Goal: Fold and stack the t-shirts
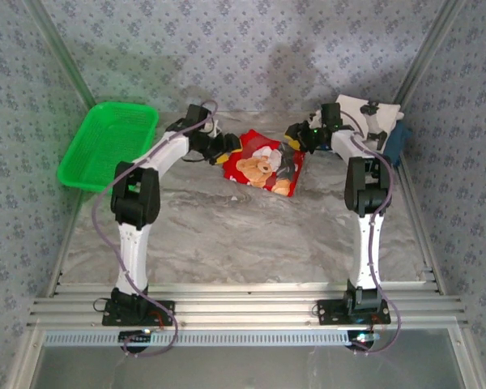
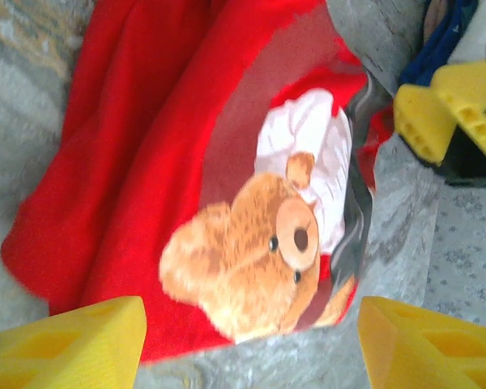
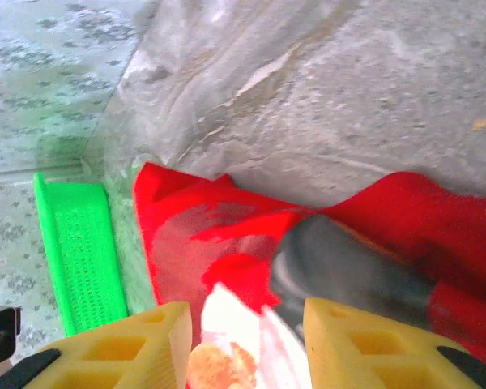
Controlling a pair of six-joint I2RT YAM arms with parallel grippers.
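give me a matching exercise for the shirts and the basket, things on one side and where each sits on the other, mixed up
Things:
1. red shirt
2. white shirt
3. navy shirt
4. green basket

Places:
a. far left of the table
b. far right corner
c. middle, towards the back
d. right edge, right beside the white one

Pairs: 1-c, 2-b, 3-d, 4-a
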